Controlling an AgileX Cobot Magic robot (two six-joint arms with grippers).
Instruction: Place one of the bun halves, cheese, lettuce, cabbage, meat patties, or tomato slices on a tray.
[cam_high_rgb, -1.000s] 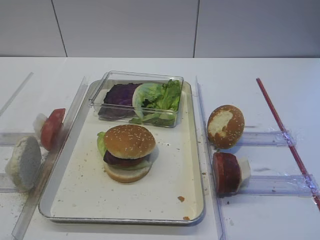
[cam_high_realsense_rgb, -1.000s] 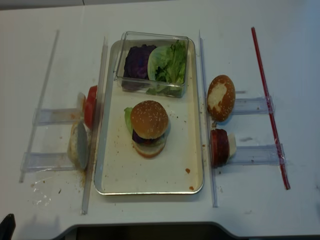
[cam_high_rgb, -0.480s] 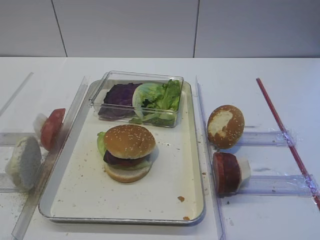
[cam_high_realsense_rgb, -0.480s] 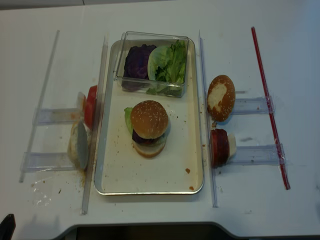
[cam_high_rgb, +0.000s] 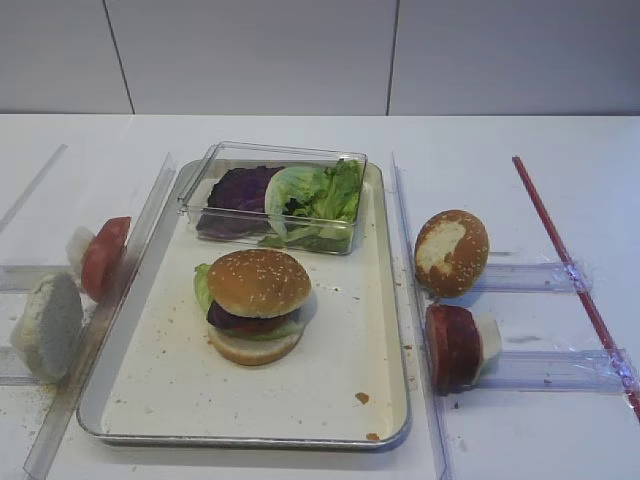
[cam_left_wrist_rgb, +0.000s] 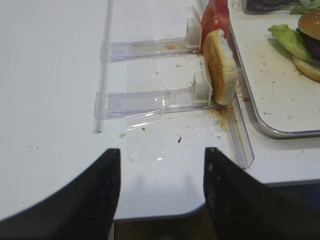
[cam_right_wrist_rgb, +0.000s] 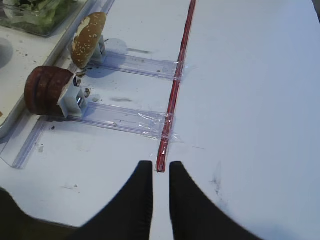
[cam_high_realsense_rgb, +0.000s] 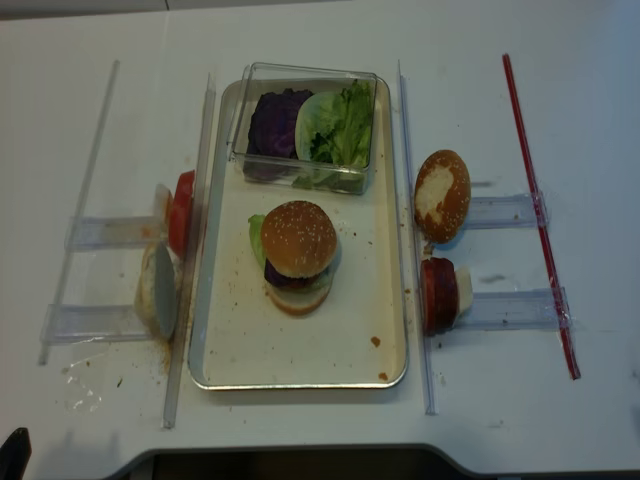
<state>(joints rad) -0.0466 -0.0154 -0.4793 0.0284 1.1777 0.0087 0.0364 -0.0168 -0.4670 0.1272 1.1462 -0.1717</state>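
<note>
The right black claw (cam_right_wrist_rgb: 156, 175) is pinched nearly shut, holding nothing, above the white table (cam_right_wrist_rgb: 260, 100). The left black claw (cam_left_wrist_rgb: 159, 170) is wide open and empty. The thick dark red-brown meat patty (cam_right_wrist_rgb: 46, 91) is partly hidden by its white holder (cam_right_wrist_rgb: 71, 99).

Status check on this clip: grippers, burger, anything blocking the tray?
Left gripper open, empty, off the tray's left. Right gripper shut, empty, near the red strip. Sesame bun top capping the stacked burger on the tray. Nothing in the way.
</note>
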